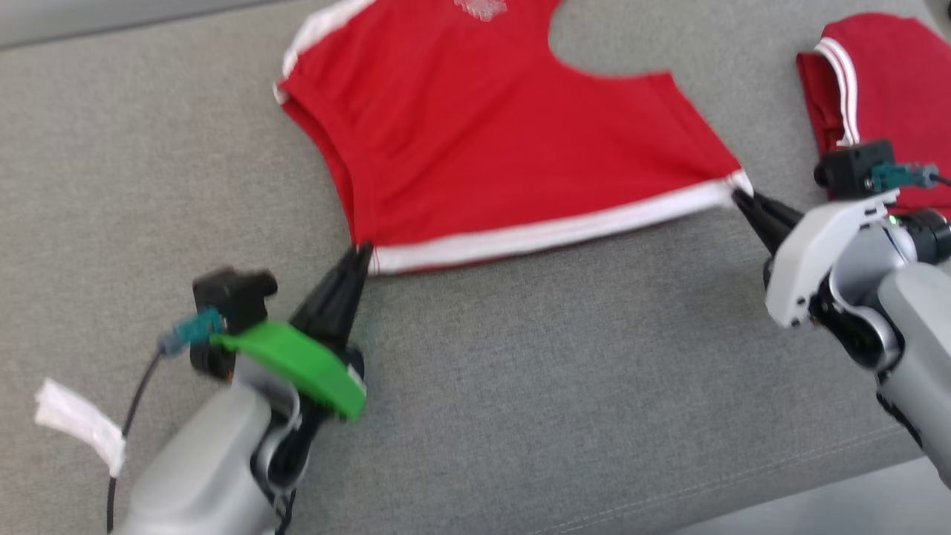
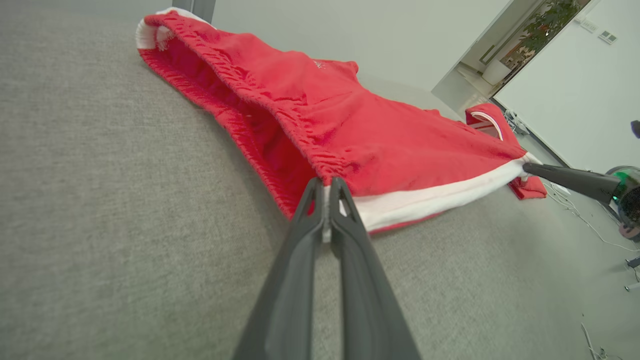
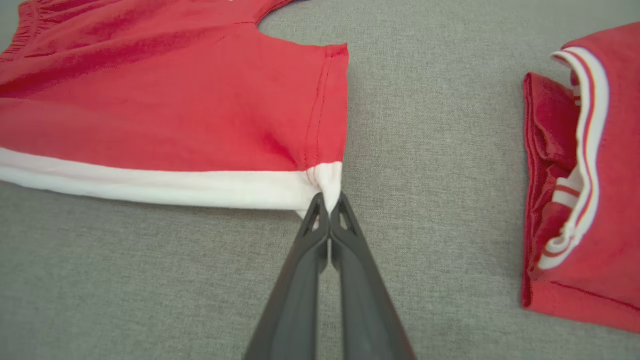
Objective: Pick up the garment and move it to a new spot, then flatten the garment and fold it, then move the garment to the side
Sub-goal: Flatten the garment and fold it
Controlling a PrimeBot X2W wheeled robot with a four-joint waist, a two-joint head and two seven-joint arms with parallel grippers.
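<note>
The garment (image 1: 490,141) is a pair of red shorts with a white side stripe, spread on the grey cloth surface. My left gripper (image 1: 362,253) is shut on the near left corner of the white band, at the waistband end (image 2: 326,186). My right gripper (image 1: 739,197) is shut on the near right corner, at the leg hem (image 3: 329,199). The white edge is pulled taut between the two grippers. In the left wrist view the waistband gapes open and the right gripper (image 2: 530,167) shows at the far corner.
A second red garment (image 1: 884,89) with white trim lies folded at the right (image 3: 585,175), close to my right arm. A white strip of tape (image 1: 78,425) lies at the lower left. The surface's front edge (image 1: 817,490) runs along the lower right.
</note>
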